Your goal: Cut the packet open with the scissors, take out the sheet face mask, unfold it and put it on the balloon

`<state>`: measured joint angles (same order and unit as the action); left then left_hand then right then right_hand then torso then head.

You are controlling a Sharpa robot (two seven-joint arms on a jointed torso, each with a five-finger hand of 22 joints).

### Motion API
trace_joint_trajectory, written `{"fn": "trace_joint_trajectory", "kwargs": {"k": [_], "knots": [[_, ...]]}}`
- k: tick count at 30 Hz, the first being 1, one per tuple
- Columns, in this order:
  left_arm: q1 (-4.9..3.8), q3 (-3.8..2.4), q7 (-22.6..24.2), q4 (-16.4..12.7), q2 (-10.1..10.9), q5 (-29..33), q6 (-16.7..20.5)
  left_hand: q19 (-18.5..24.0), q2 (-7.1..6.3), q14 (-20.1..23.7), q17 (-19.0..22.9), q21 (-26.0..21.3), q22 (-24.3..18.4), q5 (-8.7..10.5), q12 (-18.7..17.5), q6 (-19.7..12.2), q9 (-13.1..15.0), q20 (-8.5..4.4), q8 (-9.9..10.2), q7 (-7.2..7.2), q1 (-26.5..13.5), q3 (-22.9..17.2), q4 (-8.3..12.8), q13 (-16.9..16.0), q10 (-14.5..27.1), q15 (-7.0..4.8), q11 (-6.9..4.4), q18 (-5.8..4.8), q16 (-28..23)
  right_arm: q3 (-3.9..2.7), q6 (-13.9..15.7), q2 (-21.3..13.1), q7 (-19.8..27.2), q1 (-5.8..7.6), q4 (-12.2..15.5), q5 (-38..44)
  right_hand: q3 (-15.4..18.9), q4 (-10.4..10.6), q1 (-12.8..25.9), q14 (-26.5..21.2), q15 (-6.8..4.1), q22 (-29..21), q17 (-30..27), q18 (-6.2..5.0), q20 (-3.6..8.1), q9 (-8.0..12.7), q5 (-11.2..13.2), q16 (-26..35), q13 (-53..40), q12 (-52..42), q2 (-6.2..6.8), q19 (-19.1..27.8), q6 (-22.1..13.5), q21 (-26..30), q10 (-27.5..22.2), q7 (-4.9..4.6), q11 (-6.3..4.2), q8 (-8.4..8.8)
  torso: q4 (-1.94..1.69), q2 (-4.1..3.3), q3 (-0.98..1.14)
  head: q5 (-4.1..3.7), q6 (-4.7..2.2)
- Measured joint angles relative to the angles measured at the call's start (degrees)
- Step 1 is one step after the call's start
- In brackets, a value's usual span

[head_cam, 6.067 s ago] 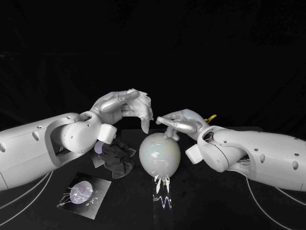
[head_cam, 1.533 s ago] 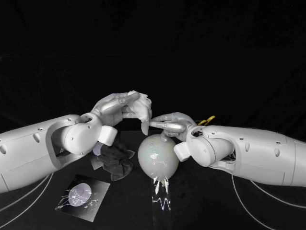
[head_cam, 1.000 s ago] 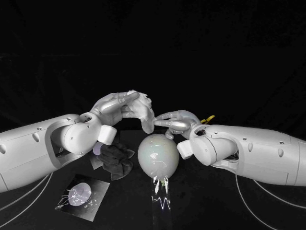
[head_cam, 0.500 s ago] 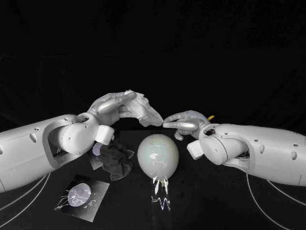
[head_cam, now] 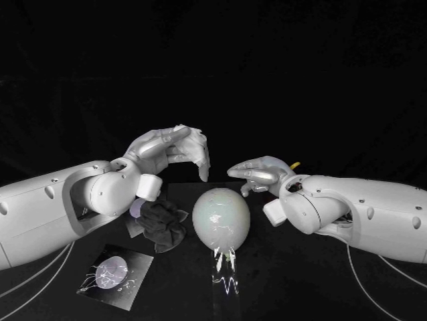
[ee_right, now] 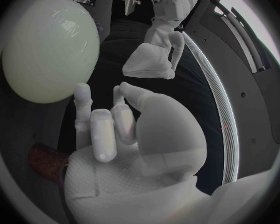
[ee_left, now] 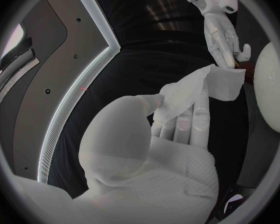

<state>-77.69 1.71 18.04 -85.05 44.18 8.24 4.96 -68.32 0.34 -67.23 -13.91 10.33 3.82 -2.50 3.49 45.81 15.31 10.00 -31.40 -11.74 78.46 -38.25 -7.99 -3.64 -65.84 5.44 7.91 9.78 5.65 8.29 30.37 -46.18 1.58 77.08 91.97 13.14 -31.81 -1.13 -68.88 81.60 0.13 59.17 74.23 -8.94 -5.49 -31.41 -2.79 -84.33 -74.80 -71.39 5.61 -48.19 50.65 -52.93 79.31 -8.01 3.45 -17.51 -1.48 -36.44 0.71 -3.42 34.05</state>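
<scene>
One sheet mask (head_cam: 200, 155), grasped in my left robot hand (head_cam: 163, 148), hangs above the far end of the balloon (head_cam: 221, 217); right robot hand (head_cam: 257, 172) released

Wht mask (head_cam: 201, 155), pale-grn balloon (head_cam: 221, 217), blk table (head_cam: 300, 281)

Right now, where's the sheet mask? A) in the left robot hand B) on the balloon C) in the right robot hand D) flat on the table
A: the left robot hand holds the white sheet mask up; the balloon is bare and the right robot hand holds nothing.
</scene>
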Motion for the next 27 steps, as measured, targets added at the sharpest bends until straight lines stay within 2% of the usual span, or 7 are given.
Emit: {"fn": "trace_joint_trajectory", "kwargs": {"k": [1, 3, 7, 9, 16, 22, 27], "knots": [[0.0, 0.0, 0.0, 0.0, 0.0, 0.1, 0.1, 0.6, 0.0, 0.1, 0.0, -0.4, 0.0, 0.0, 0.0, 0.0, 0.0, 0.06, 0.2, -0.04, 0.0, 0.0, 0.0, 0.0, 0.1, 0.13, 0.15, -0.01, -0.1, 0.0, 0.2, 0.0, 0.7, 0.0, 0.1, 0.0, 0.5, 0.1, 0.4, -1.9, 0.67, -0.5, -1.4, 0.0, -0.45, 0.5, 0.0, 1.6, 1.2, 3.7, 0.41, 1.1, -1.4, 1.1, -2.3, -0.91, 0.42, 1.08, -0.01, -0.02, -0.01, 0.04, 0.0], [0.0, 0.01, -0.1, -0.1, 0.0, 0.2, 0.4, 1.6, 0.0, 0.5, 0.1, -0.9, 0.0, 0.0, 0.0, 0.1, -0.1, 0.28, 0.4, -0.05, 0.0, 0.0, 0.0, 0.0, 0.4, 0.29, 0.41, 0.0, -0.2, 0.02, 0.6, 0.0, 2.0, 0.0, 0.2, 0.1, 0.9, 0.0, -0.1, -4.0, 1.31, -1.2, -3.6, 0.0, -0.98, 1.0, 0.0, 3.3, 3.3, 7.6, 0.91, 2.2, -2.3, 2.4, -4.6, -1.7, 1.22, 2.13, -0.03, -0.03, -0.01, 0.16, 0.0], [0.0, 0.01, -0.4, -0.2, 0.1, 0.3, 0.9, 2.3, -0.02, 1.0, 0.2, -1.2, 0.0, 0.0, 0.0, 0.1, -0.4, 0.55, 1.1, -0.15, 0.0, 0.2, 0.5, 0.1, 1.1, 0.61, 1.02, -0.01, -0.6, 0.02, 1.9, -0.5, 5.1, 0.0, 0.7, 2.2, 0.9, -0.3, -0.6, -4.7, 1.49, -1.8, -4.5, 0.0, -1.28, 1.2, 0.0, 4.1, 4.7, 9.0, 1.25, 2.5, -2.2, 3.3, -5.3, -1.66, 1.47, 2.35, -0.02, -0.03, -0.02, 0.47, -0.03], [0.01, 0.02, -0.7, -0.3, 0.2, 0.3, 1.2, 2.5, -0.69, 1.1, 0.3, -1.3, 0.0, 0.0, 0.0, -0.3, -0.6, 0.75, 1.7, -0.3, -0.1, 0.4, 0.7, 0.1, 1.8, 0.68, 1.32, -0.01, -0.6, 0.02, 3.0, -0.9, 6.8, 0.0, 1.1, 4.9, 0.7, -0.9, -1.9, -3.9, 1.39, -2.0, -3.4, 0.01, -1.28, 1.3, 0.0, 3.5, 3.8, 7.3, 0.55, 2.5, -1.1, 3.6, -4.0, -1.41, 1.27, 2.35, -0.02, -0.03, -0.02, 0.64, -0.03], [0.19, 0.46, -1.6, -0.6, 0.1, 0.5, 2.0, 3.9, -2.91, 2.5, 0.7, -1.8, 0.0, -0.01, 0.0, -4.7, -1.8, 1.56, 4.6, 0.76, -1.7, 2.2, 0.2, 0.1, 4.4, 1.52, 2.29, -0.02, -1.4, 0.02, 7.7, -1.9, 11.1, -0.21, 3.4, 18.0, 0.9, -1.3, -2.5, -1.2, 0.91, -2.0, -0.1, 0.01, -1.88, 2.0, 0.0, 1.5, 0.9, 2.5, 0.12, 1.9, 0.5, 3.6, -0.9, -1.01, 0.88, 3.25, 0.03, -0.03, -0.02, 1.32, -0.05], [0.91, 0.97, -2.0, -0.9, -0.2, 1.1, 2.2, 8.4, -6.97, 6.3, 1.6, -4.4, -0.2, -0.01, 0.0, -6.8, -2.9, 3.3, 6.5, 1.09, -6.0, 7.5, -3.0, 0.1, 7.7, 3.19, 3.77, -0.01, -1.9, 0.01, 12.4, -2.1, 13.1, -0.75, 5.4, 30.4, 0.9, -1.3, -2.5, -0.2, 0.9, -2.0, 0.7, -0.8, -2.01, 2.3, -0.2, 0.7, -0.2, 0.6, 0.12, 1.7, 1.2, 3.6, 0.2, -0.89, 0.84, 3.63, 0.04, -0.05, -0.02, 1.64, -0.09], [1.3, 1.16, -2.1, -0.9, -0.3, 2.0, 2.1, 10.7, -8.35, 8.4, 2.1, -5.6, -0.2, -0.01, 0.0, -6.8, -3.3, 4.71, 7.0, 1.09, -8.4, 11.5, -5.9, 0.1, 9.0, 3.9, 4.27, -0.02, -1.9, 0.0, 15.0, -1.7, 13.5, -1.05, 6.2, 38.3, 1.0, -1.4, -2.5, 0.2, 0.85, -1.9, 0.8, -0.79, -1.99, 2.7, -0.2, 0.3, -0.3, -0.6, 0.12, 1.3, 1.7, 3.6, 0.7, -0.86, 0.95, 3.9, 0.02, -0.05, -0.02, 1.85, 0.03]]}}
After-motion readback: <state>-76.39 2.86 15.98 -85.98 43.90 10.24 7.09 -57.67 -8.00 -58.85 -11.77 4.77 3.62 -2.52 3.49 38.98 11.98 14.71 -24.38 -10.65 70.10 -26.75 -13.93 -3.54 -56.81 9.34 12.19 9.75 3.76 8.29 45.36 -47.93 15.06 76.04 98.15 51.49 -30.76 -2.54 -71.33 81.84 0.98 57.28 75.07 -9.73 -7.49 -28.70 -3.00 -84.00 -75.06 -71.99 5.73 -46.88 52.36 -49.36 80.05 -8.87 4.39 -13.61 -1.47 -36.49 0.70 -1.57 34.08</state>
